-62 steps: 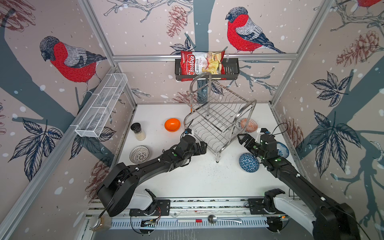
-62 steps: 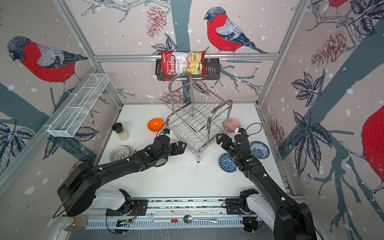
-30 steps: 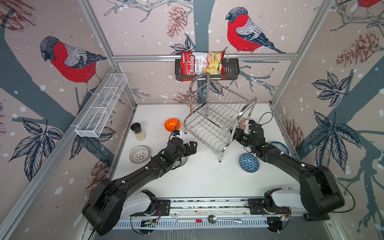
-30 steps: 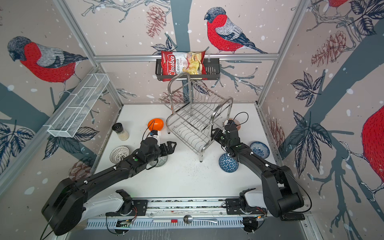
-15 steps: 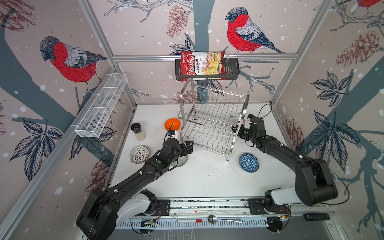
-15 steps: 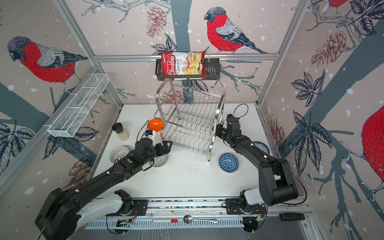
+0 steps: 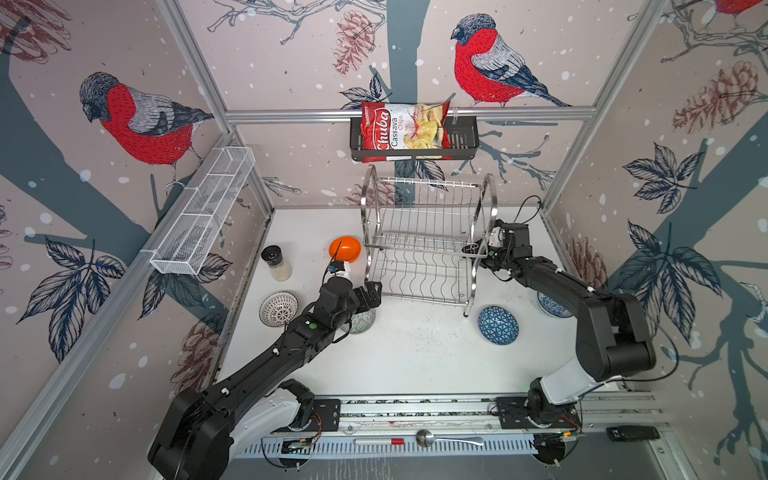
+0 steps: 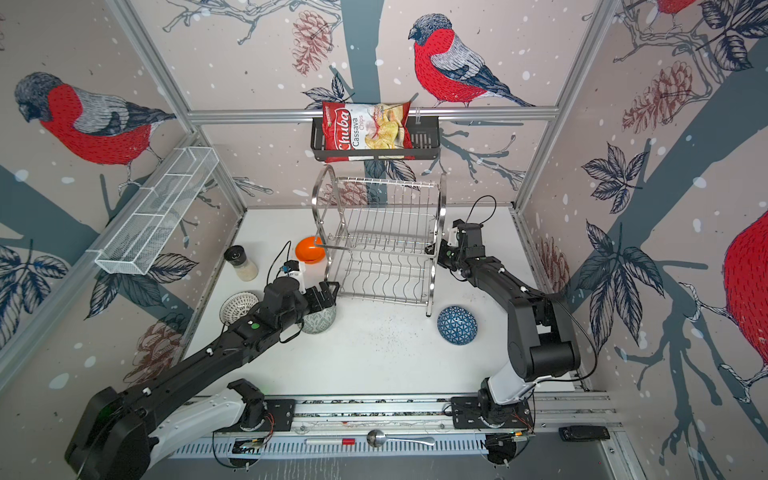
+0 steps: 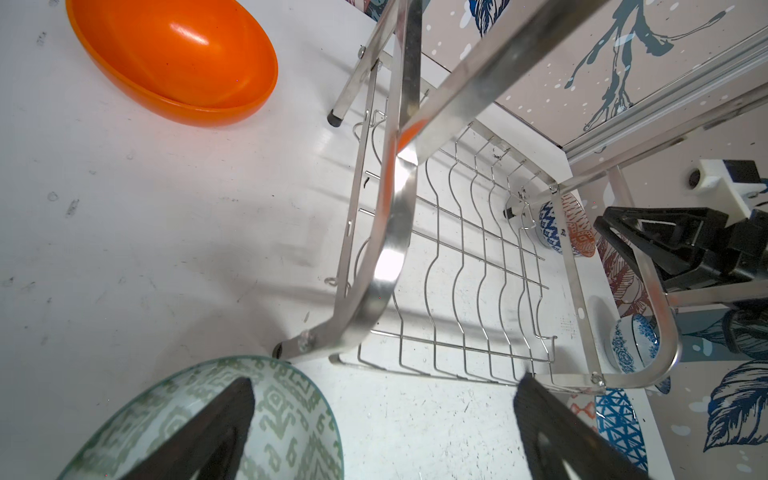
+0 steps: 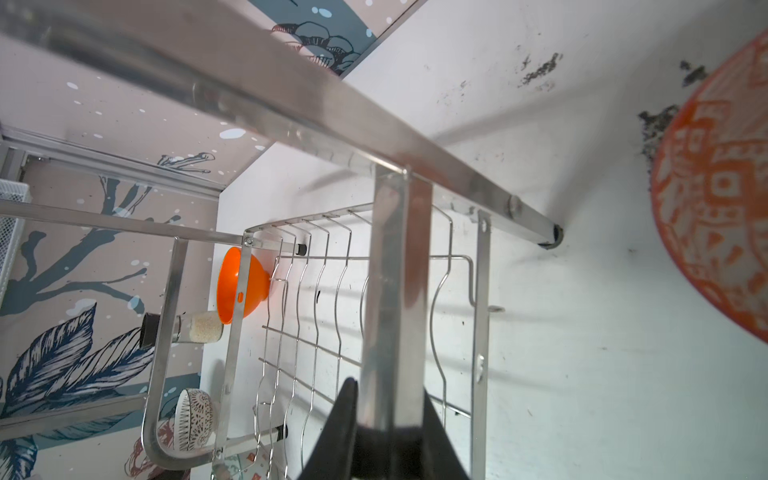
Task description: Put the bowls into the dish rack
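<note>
While the right gripper (image 10: 388, 395) clamps the shiny 2-tier steel wire dish rack (image 10: 397, 270), the wide-open left gripper (image 9: 384, 380) should squarely straddle the rim of the grey-green patterned ceramic bowl (image 9: 282, 415).

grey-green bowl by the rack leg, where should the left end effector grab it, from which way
Probably pinch the rim of the grey-green bowl from above, one finger inside, one outside: it sits upright. Take the side away from the dish rack, whose foot stands close.
</note>
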Action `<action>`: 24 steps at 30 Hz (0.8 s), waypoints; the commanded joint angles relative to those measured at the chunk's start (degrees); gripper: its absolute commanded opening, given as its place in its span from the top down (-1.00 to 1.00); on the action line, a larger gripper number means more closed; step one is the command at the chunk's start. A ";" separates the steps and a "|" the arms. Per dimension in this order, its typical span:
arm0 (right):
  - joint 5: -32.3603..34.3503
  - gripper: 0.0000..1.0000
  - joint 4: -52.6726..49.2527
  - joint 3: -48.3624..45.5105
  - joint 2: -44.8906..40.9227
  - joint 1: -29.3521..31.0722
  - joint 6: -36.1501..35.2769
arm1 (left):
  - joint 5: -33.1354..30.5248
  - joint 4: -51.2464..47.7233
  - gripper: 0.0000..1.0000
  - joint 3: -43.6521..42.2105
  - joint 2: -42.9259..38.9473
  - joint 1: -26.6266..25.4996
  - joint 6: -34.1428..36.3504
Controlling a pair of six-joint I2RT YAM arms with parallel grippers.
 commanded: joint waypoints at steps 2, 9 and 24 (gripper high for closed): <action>-6.73 0.77 4.83 4.97 4.67 -1.07 -5.41 | 0.37 -0.66 -0.95 0.23 -0.41 0.66 0.69; -7.67 0.79 3.63 11.20 10.47 -0.83 -5.36 | 3.50 0.03 -0.95 -0.35 -0.43 3.67 0.25; -3.17 0.87 8.94 13.94 13.85 -0.98 3.55 | 5.87 0.16 -0.95 1.95 1.56 6.74 -0.10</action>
